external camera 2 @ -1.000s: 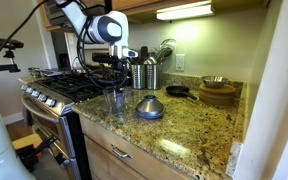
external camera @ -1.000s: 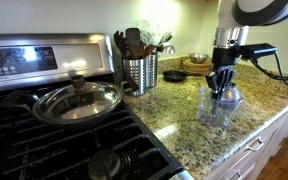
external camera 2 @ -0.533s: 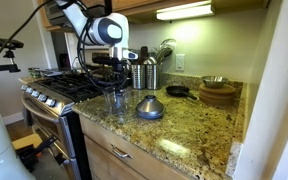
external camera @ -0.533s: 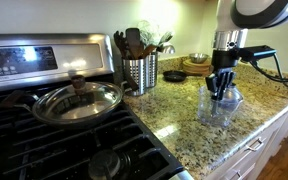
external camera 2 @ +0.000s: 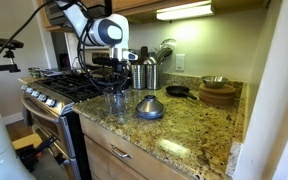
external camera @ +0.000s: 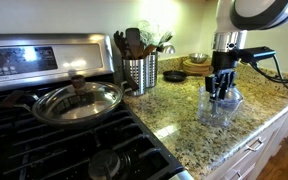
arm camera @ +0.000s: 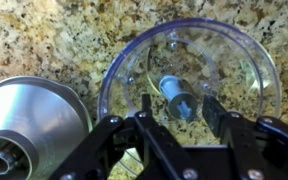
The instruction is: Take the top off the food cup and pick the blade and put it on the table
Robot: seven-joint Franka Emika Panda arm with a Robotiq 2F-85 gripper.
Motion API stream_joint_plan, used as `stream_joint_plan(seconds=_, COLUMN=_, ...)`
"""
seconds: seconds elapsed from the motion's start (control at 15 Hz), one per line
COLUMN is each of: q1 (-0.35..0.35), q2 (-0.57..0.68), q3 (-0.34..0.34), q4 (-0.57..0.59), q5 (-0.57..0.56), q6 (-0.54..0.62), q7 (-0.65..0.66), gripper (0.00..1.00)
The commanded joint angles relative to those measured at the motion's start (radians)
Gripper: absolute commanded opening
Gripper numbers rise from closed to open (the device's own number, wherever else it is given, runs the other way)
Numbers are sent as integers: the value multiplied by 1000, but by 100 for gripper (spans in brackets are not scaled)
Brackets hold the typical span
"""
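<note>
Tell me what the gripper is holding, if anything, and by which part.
Nothing is held. The open gripper straddles the grey upright blade spindle inside the clear plastic chopper cup, and its fingers do not touch the spindle.

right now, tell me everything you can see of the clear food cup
A small clear plastic food cup, round and slightly tapered, stands upright and uncovered on the speckled granite countertop. The blade spindle stands at its centre. Its grey domed lid sits close beside it on the counter. The open claw hangs over its mouth, jaws either side of the spindle; whether they touch the cup is unclear.
</note>
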Motion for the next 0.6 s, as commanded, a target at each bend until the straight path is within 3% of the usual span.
stream_joint_plan(seconds=0.0, q1=11, q2=-3, q3=-9, q4=-6, q5=17, q6=9, q7=-19, gripper=25)
stream_joint_plan(seconds=0.13, q1=12, q2=-3, q3=-9, q4=-5, q5=16, q6=9, q7=-20, gripper=11)
stream_joint_plan(seconds=0.2, q1=13, q2=-3, q3=-9, q4=-6, q5=14, q6=9, q7=-19, gripper=9)
stream_joint_plan(seconds=0.27, q1=13, q2=-5, q3=-8, q4=-6, q5=12, q6=9, q7=-18, gripper=13)
stream_joint_plan(seconds=0.53, q1=15, q2=-15, q3=-6, q4=-5, q5=15, q6=-8, q7=-27, gripper=13)
